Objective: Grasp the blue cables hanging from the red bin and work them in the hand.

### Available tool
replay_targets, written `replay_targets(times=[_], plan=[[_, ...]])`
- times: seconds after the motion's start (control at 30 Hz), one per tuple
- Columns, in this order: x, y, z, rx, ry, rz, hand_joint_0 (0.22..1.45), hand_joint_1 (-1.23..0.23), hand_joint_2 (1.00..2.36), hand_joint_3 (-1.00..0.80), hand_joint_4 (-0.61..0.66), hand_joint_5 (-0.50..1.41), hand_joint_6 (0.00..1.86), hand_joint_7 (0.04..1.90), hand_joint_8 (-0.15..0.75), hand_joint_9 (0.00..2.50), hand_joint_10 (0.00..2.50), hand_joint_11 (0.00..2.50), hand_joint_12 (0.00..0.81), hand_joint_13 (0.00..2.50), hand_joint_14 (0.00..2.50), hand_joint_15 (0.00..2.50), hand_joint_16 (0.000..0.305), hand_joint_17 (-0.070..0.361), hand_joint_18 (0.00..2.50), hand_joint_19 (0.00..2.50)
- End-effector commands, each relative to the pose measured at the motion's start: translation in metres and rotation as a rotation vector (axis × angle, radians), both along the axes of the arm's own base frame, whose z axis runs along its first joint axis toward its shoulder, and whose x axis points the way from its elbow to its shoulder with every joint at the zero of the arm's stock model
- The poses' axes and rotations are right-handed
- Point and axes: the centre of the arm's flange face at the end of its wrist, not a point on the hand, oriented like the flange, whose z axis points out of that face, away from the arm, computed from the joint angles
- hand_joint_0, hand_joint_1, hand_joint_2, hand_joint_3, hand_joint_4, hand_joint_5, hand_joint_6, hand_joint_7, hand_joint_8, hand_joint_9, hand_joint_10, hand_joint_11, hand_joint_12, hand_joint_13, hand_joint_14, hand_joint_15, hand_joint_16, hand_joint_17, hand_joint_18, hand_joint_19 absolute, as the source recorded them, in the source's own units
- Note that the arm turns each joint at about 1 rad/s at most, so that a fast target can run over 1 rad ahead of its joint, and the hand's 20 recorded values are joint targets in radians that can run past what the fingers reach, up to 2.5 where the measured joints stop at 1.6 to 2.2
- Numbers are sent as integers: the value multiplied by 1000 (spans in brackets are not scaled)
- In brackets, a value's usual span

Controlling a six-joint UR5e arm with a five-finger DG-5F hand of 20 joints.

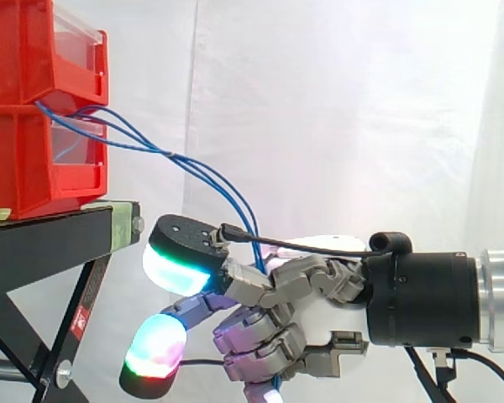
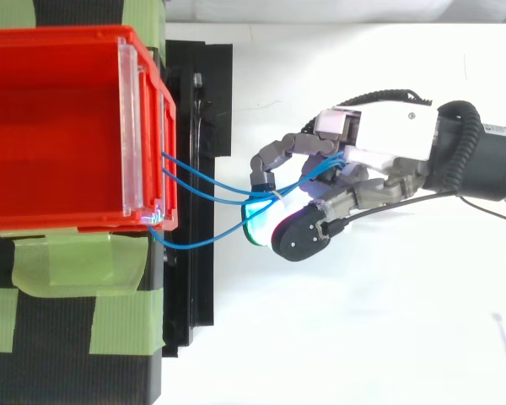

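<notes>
I have the hand (image 1: pixel 319 285) just off the black stand's (image 1: pixel 42 239) front edge, its fingers curled round the blue cables (image 1: pixel 185 159). From that grip the cables slope up to the red bin (image 1: pixel 34 84), which is stacked at the same edge. Beyond everything hangs the white curtain (image 1: pixel 336 101).

1. A black stand (image 1: pixel 42 239) is carrying everything, its flat top lying level and a slanted leg running down beneath it.
2. A lower red bin (image 1: pixel 34 164) is standing directly on the stand's top, close to its front edge.
3. An upper red bin (image 1: pixel 34 50) is sitting stacked on the lower red bin, its open top facing up.
4. Strips of green tape (image 2: pixel 76 261) are lying across the stand's top, one patch touching the bin's wall and another wrapping over the stand's front edge.
</notes>
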Motion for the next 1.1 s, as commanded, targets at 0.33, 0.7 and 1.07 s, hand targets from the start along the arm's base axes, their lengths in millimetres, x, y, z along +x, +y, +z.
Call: replay_targets(times=[0.33,0.7,1.07], plan=[[0,0,0,0,0,-1,746,-552,1000,-1000,306,11,690,1124,641,1837,2500,2500,724,2099,2500,2001,211,158,2500,619],[1,0,1,0,-2,-1,776,-607,1000,-989,299,24,645,1147,651,1838,2500,2500,733,2099,2500,2011,208,156,2500,614],[0,0,0,0,0,-1,765,-604,1000,-990,299,33,613,1159,648,1838,2500,2500,730,2102,2500,2009,210,158,2500,587]])
